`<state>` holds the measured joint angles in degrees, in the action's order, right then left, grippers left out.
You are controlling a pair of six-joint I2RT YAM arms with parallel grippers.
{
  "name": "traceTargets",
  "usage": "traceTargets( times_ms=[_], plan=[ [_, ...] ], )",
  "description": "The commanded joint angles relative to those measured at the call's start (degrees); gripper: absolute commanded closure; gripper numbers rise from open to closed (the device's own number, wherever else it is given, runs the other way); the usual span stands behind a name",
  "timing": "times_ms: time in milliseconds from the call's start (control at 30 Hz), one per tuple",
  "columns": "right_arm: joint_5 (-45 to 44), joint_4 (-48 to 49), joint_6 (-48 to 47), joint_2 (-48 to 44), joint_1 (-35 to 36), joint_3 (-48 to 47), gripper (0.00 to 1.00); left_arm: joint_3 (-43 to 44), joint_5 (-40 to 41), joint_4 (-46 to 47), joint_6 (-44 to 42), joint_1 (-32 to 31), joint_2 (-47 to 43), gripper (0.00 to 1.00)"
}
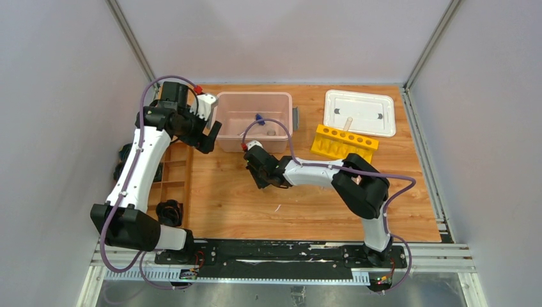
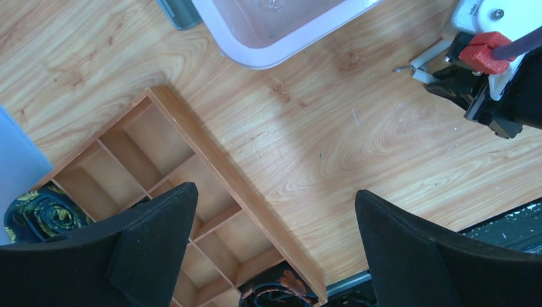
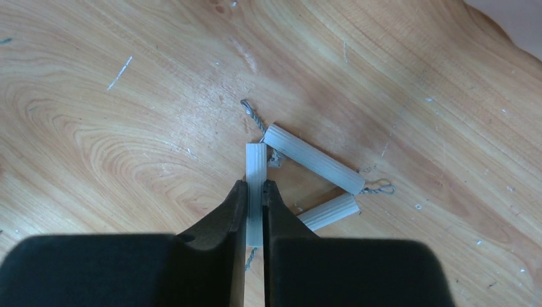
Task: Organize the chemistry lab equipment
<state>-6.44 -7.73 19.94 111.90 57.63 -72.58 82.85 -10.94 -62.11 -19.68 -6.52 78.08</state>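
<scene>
White ribbed-tube triangle (image 3: 310, 158) — wire corners — pinched by right hand (image 3: 255, 187).

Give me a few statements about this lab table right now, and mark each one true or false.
1. The right gripper is closed on one side of the white triangle. True.
2. The left gripper holds a tube. False: it is open and empty.
3. The yellow rack sits inside the pink bin. False: it stands on the table, right of the bin, beside the white lid.
4. The white triangle is outside the pink bin. True.
</scene>
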Motion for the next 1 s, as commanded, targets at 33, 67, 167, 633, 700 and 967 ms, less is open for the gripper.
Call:
traceTargets(
  times_ms=[33,67,167,633,700,967],
  plan=[
    [0.95,-2.33,1.49,-1.98,0.90,1.18,1.00,1.93,-0.35,0.14,-0.72,0.46,-1.74,0.00],
    [1.22,-2.63,1.40,-3.54,1.00,1.63,1.00,2.30,-0.18,0.07,-0.67,0.46,-1.52,0.00],
    [2.93,-3.98,0.85,-9.95,1.09,2.51,1.00,2.89,0.17,0.06,-0.52,0.46,-1.18,0.00],
    [3.99,-14.75,-5.47,-21.28,-7.18,-16.82,1.00,2.16,0.92,0.14,0.59,1.20,0.75,0.00],
    [5.50,-16.80,-5.42,-16.90,-9.02,-21.49,1.00,1.62,0.82,0.14,0.52,1.41,0.75,0.00],
    [4.72,-21.27,-6.67,0.98,-11.48,-36.47,1.00,0.53,-0.92,0.14,0.70,1.87,-0.14,0.00]
  ],
)
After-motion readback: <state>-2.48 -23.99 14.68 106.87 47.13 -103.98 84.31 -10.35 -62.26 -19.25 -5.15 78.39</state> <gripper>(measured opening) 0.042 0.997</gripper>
